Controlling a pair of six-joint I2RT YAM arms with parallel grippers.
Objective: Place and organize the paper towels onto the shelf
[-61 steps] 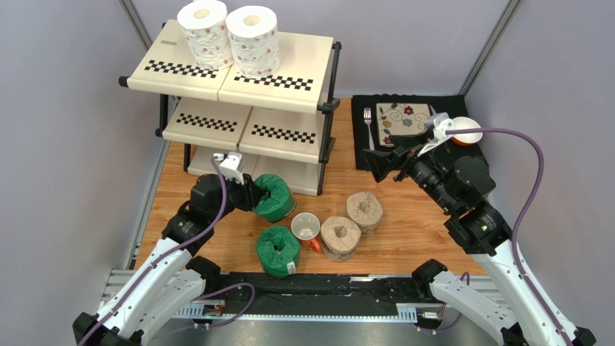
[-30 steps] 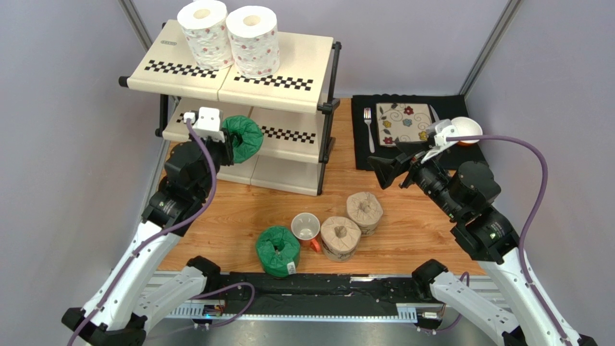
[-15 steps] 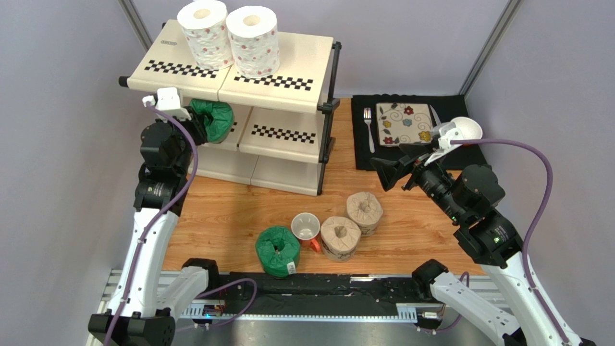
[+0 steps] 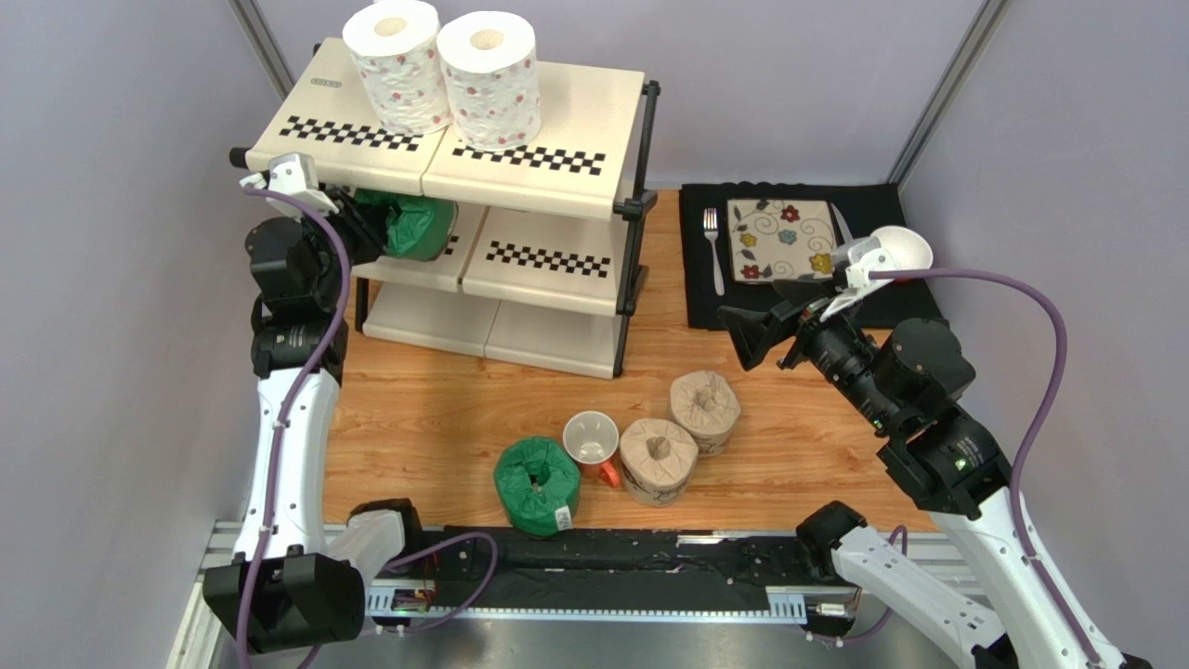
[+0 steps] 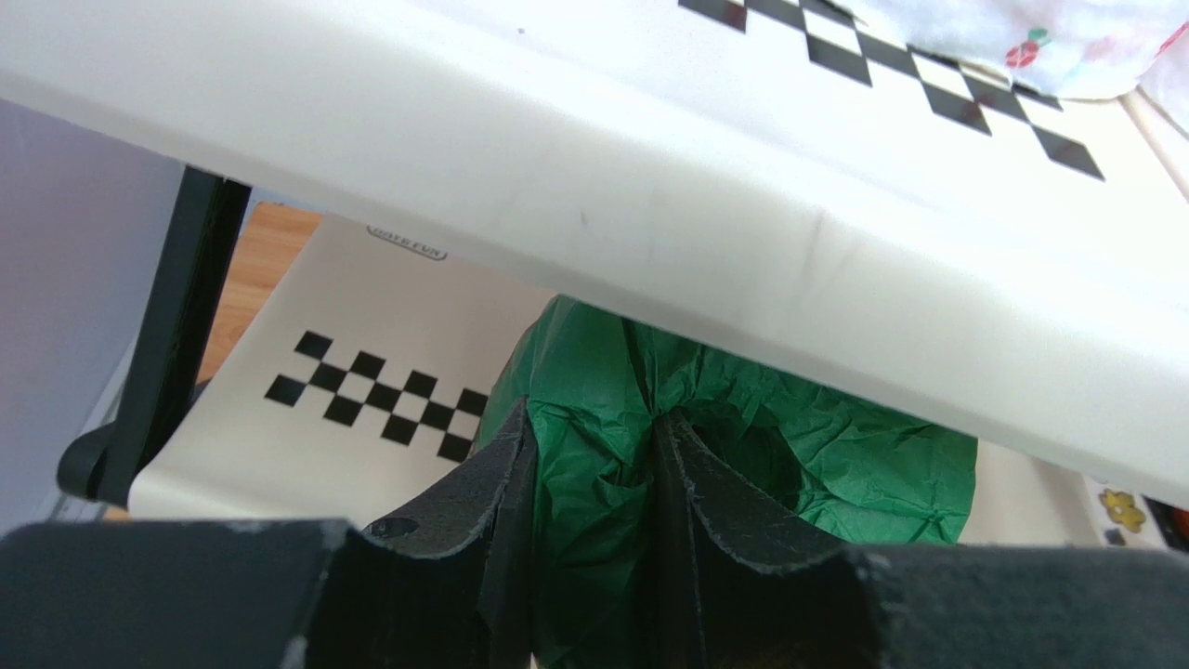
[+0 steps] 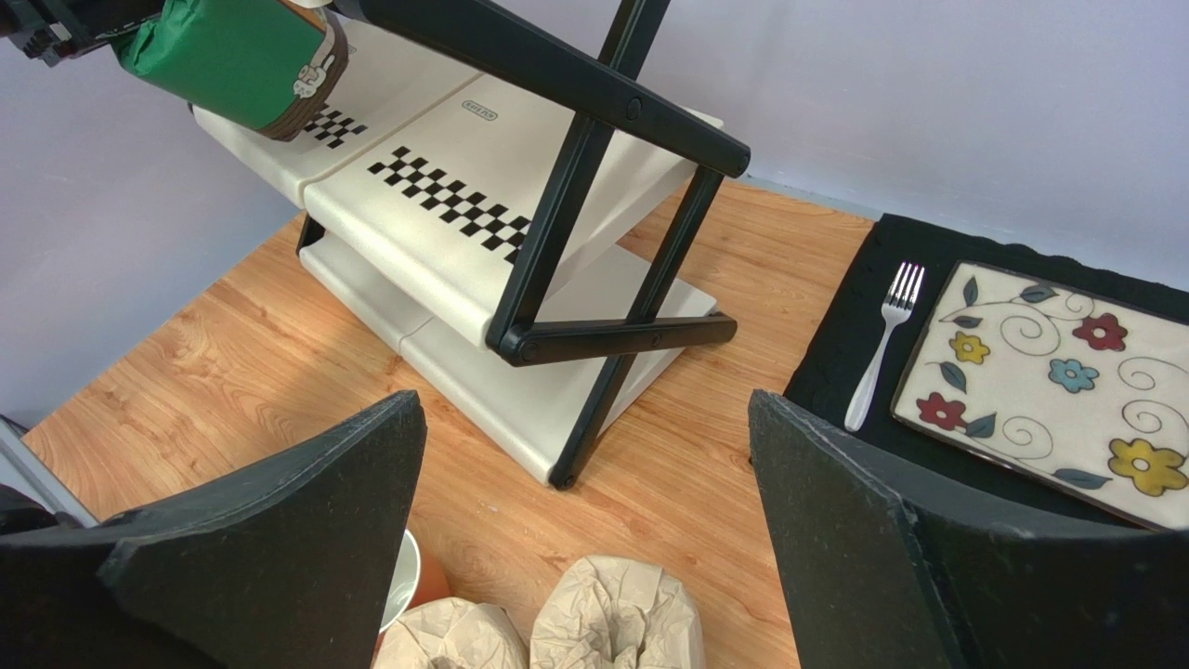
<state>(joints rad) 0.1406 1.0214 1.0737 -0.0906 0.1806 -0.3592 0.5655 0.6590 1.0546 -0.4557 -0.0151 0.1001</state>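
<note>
Gripping a green roll [image 4: 415,223] of paper towel, the left hand [image 4: 360,230] has its two fingers [image 5: 510,467] pinched narrow on the crinkled wrapper at the roll's end. Hand and roll sit just beneath the front edge of the top tier of the shelf [image 4: 558,119], above the left half of the middle tier [image 4: 551,251]. Whether the roll touches that tier below the hand cannot be told. Two white floral rolls [image 4: 398,63] stand upright on the top tier, above and beyond the hand.

Spread wide and holding nothing, the right hand [image 4: 740,335] hovers over the table [image 4: 447,404]. The shelf is off to its left and two tan rolls [image 4: 657,460] lie below it. Just left of those are a mug [image 4: 592,439] and a second green roll [image 4: 537,484].

By the look of it, the step in hand is setting the first green roll on the middle tier. The next move likely calls for opening the fingers to release it where it is. The fingers would then draw straight back without knocking the tier above
</note>
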